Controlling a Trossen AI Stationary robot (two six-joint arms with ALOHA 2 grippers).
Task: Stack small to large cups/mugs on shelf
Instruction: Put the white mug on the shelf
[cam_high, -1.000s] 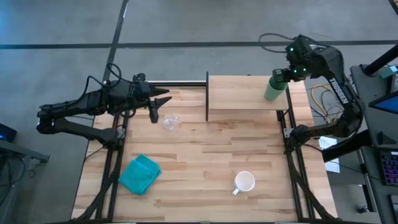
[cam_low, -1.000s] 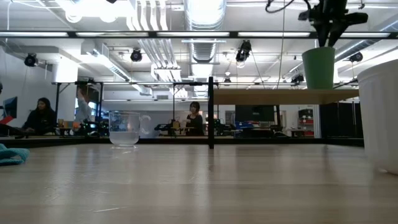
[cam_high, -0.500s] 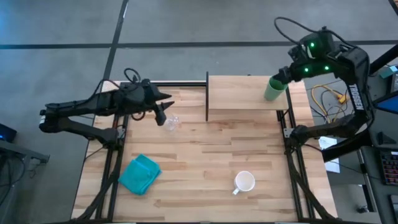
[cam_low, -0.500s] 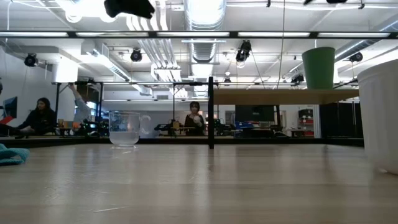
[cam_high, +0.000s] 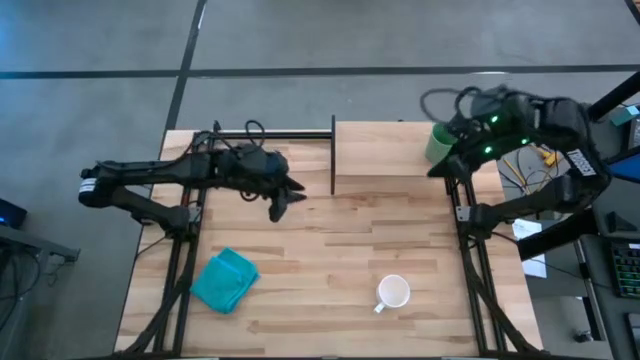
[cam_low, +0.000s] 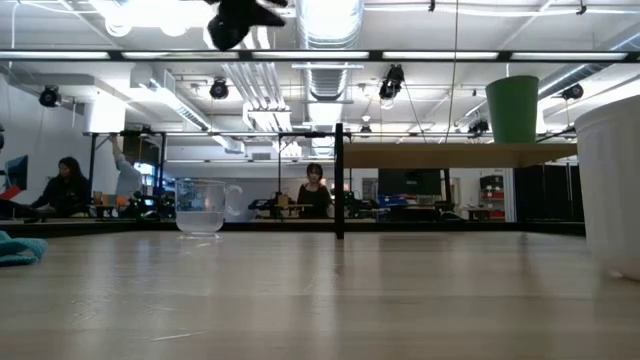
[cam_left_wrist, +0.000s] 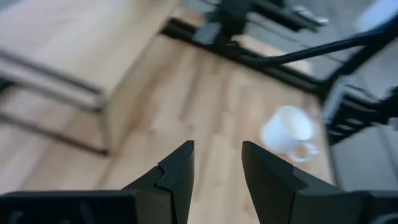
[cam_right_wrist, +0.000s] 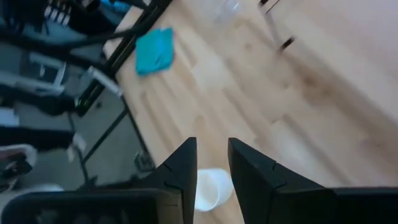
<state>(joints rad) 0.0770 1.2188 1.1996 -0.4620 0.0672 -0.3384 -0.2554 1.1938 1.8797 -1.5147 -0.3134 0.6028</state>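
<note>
The clear glass tumbler (cam_low: 203, 207) stands on the tabletop; in the high view my left gripper (cam_high: 288, 198) hides it. That gripper (cam_left_wrist: 217, 158) is open and empty, high above the tumbler (cam_low: 245, 15). The green cup (cam_high: 436, 143) stands upright on the shelf (cam_high: 385, 150) near its right end, and also shows in the low view (cam_low: 513, 108). My right gripper (cam_high: 442, 165) is open and empty beside the cup, over the shelf's near right corner (cam_right_wrist: 212, 152). The white mug (cam_high: 392, 292) stands on the tabletop at the near right (cam_left_wrist: 289, 134).
A teal cloth (cam_high: 225, 280) lies on the tabletop at the near left. The shelf's black posts (cam_low: 339, 180) stand at mid-table. Bare wood lies between the cloth and the mug. People sit in the room behind (cam_low: 65, 185).
My left gripper has gone toward the table's right edge and a little nearer, ending over the tumbler. My right gripper has risen off the green cup's top, then come toward the near edge and tilted up. The cup stays upright on the shelf.
</note>
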